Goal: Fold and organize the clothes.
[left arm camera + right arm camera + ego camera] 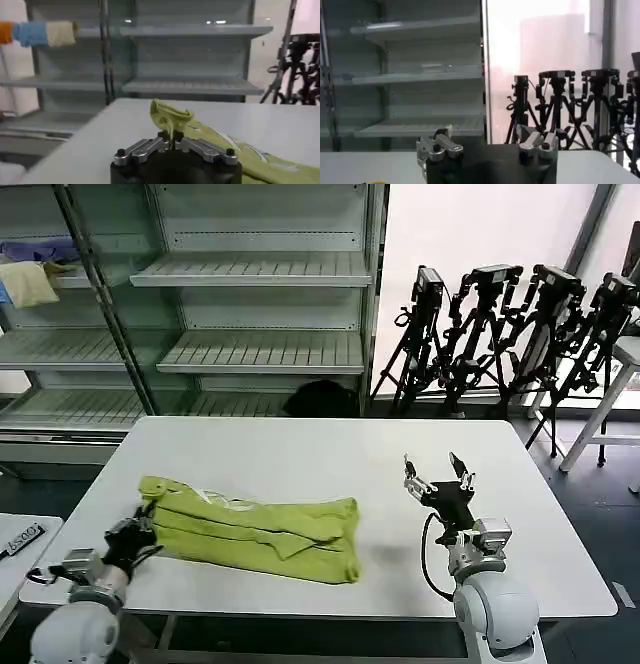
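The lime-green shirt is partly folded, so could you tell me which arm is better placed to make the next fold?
Probably the left. The left gripper is shut on the shirt at its left end, while the right gripper hangs open above bare table, apart from the fabric.

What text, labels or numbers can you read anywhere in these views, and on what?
None can be read for certain.
Dark object at the head view's left edge, beside the table: pale markings, too small and blurred to read.
Lime shirt: plain, no print.
Left gripper, right gripper, shelving and tripods: no legible markings.
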Available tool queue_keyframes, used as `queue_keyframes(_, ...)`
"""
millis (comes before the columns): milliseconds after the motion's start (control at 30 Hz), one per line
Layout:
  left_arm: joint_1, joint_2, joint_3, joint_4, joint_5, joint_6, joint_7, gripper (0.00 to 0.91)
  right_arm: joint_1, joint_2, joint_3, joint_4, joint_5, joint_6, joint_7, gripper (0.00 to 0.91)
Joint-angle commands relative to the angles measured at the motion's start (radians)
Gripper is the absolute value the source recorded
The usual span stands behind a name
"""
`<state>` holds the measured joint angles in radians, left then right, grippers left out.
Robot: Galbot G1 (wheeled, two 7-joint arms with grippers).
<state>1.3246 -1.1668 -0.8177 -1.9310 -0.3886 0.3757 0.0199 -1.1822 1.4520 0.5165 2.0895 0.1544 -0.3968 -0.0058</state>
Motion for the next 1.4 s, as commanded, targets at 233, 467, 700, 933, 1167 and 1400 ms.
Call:
queue_keyframes(233,-0.041,0.22,-0.307,0.063,0.154,0.007,0.219,0.0,0.016,-0.029,-0.059,-0.106,-0.016,0.017,0.006,0.907)
queue_keyframes(467,0.006,0.089,-0.113,-0.153,0.098,0.108,0.157,0.0,-0.017,-0.009,-0.054,-0.096,-0.025,0.026,0.003,0.907)
queue_keyframes(700,0.0,0.002,0.193,-0.259,-0.005,0.192,0.051,0.0,-0.049,-0.008,-0.039,-0.071,-0.024,0.029,0.004,0.907)
queue_keyframes(933,-0.07,-0.018,0.385,-0.195,-0.135,0.203,-0.099,0.0,-0.068,0.001,-0.035,-0.057,-0.027,0.029,0.009,0.907)
queue_keyframes(1167,-0.086,-0.03,0.436,-0.118,-0.125,0.204,-0.12,0.0,-0.072,0.002,-0.028,-0.059,-0.027,0.031,0.011,0.907)
queue_keyframes(1400,-0.068,-0.032,0.452,-0.086,-0.067,0.204,-0.116,0.0,-0.066,0.005,-0.029,-0.064,-0.027,0.033,0.012,0.907)
